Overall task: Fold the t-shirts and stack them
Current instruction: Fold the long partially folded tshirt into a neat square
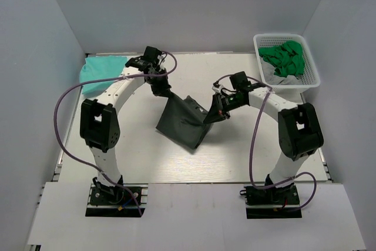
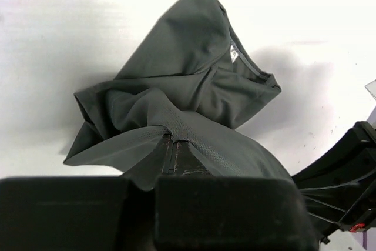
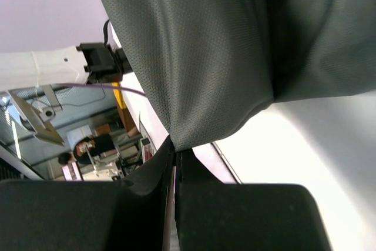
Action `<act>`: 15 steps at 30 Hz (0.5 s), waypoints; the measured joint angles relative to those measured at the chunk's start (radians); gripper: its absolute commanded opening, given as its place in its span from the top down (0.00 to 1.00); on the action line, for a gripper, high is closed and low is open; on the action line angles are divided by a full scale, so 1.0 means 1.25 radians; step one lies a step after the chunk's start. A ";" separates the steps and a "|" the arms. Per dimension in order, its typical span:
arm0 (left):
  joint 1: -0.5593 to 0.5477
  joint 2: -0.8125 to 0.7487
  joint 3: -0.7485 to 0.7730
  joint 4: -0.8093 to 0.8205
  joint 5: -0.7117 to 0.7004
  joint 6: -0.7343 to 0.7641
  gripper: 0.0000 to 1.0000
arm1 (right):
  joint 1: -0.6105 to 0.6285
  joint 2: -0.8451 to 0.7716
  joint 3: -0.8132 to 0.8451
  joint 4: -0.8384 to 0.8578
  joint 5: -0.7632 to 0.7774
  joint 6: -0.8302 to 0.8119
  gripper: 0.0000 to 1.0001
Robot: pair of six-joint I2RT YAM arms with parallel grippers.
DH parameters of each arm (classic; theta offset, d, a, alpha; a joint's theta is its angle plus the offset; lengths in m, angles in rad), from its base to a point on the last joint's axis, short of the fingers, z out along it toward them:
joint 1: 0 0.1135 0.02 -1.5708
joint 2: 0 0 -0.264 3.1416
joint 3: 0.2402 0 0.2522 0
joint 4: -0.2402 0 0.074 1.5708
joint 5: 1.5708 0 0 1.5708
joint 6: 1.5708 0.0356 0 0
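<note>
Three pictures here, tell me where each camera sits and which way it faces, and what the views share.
Top external: above and behind the arms, looking down on the table; both arms show whole, left gripper and right gripper included.
Left wrist: on the left arm, looking past its shut fingers at the dark t-shirt.
Right wrist: on the right arm, looking past its shut fingers at the same cloth, close up.
Shared: all three show that shirt, pinched by both grippers.

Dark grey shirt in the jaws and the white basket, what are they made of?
The dark grey t-shirt: soft matte knit, probably synthetic sport mesh; the right wrist view shows a fine pinhole weave. The white basket: looks like rigid moulded plastic, walls an open lattice.
</note>
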 measured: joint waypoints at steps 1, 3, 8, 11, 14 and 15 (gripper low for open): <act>0.000 0.020 0.020 -0.002 0.000 0.000 1.00 | -0.007 0.012 0.007 0.000 -0.001 -0.004 1.00; 0.000 0.059 0.056 0.000 -0.001 0.000 1.00 | -0.022 0.035 0.021 -0.001 -0.004 -0.009 1.00; 0.000 0.154 0.124 0.004 -0.009 0.000 1.00 | -0.059 0.121 0.096 -0.016 -0.022 -0.028 1.00; 0.002 0.206 0.154 0.025 -0.016 -0.001 0.95 | -0.078 0.196 0.165 -0.030 -0.034 -0.039 0.64; 0.007 0.275 0.244 0.016 -0.016 0.000 0.01 | -0.097 0.267 0.245 -0.056 -0.031 -0.055 0.10; 0.009 0.299 0.281 0.016 -0.018 0.005 0.00 | -0.106 0.288 0.276 -0.074 -0.028 -0.068 0.10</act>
